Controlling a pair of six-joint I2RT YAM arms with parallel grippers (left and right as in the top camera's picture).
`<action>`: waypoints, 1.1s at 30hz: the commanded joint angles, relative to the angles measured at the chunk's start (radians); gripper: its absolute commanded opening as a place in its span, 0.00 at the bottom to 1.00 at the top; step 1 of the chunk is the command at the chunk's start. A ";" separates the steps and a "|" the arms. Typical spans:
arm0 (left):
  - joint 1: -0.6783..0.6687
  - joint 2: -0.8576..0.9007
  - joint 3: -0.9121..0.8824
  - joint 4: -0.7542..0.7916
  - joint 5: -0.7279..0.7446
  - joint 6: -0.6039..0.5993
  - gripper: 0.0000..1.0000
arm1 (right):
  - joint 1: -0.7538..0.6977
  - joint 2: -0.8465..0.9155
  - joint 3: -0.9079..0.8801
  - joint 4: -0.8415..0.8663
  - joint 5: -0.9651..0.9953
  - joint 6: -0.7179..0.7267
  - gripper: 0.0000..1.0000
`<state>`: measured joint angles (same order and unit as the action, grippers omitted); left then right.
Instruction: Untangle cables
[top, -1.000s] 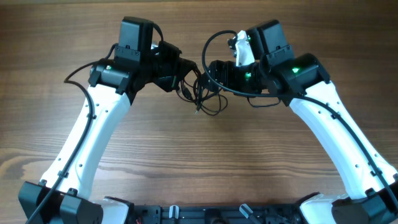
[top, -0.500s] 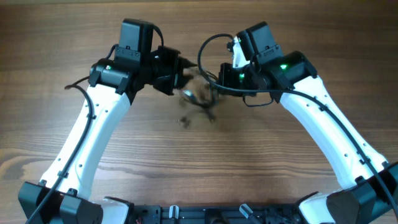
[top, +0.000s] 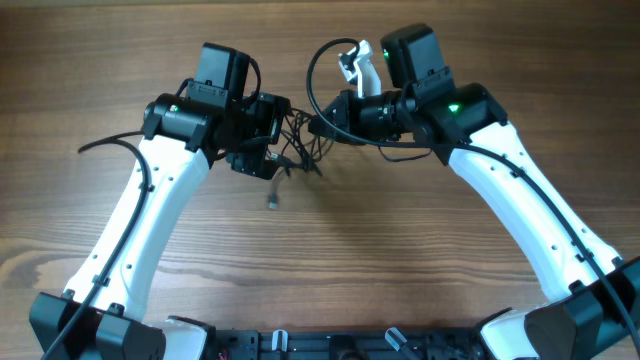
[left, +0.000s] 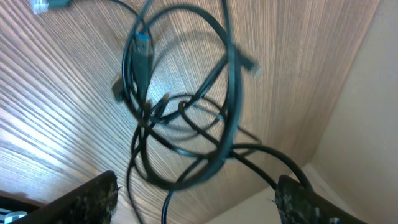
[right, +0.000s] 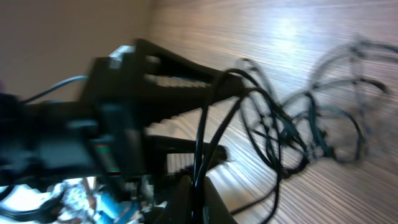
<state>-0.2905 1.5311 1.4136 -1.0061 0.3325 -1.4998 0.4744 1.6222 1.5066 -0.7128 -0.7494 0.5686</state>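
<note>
Cables (top: 296, 151): left end effector (left: 196, 186) released, right end effector (top: 321, 123) grasping them; we judged slow rightward pulling best.

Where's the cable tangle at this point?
In the overhead view the cables bunch between the left gripper and the right gripper, top middle; one plug end shows just below the left gripper.
</note>
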 joint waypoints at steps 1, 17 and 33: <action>0.000 -0.011 0.013 -0.025 -0.099 0.034 0.80 | -0.011 0.005 0.014 0.107 -0.169 0.080 0.04; 0.001 -0.010 0.011 -0.163 -0.396 0.033 0.73 | -0.248 -0.153 0.472 -0.146 0.113 0.135 0.05; 0.012 0.029 0.012 -0.117 -0.295 0.393 0.98 | -0.293 -0.100 0.694 -0.269 0.209 -0.012 0.05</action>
<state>-0.2974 1.5501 1.4311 -1.1805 -0.1394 -1.3895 0.1913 1.4822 2.1704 -0.9367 -0.5018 0.6861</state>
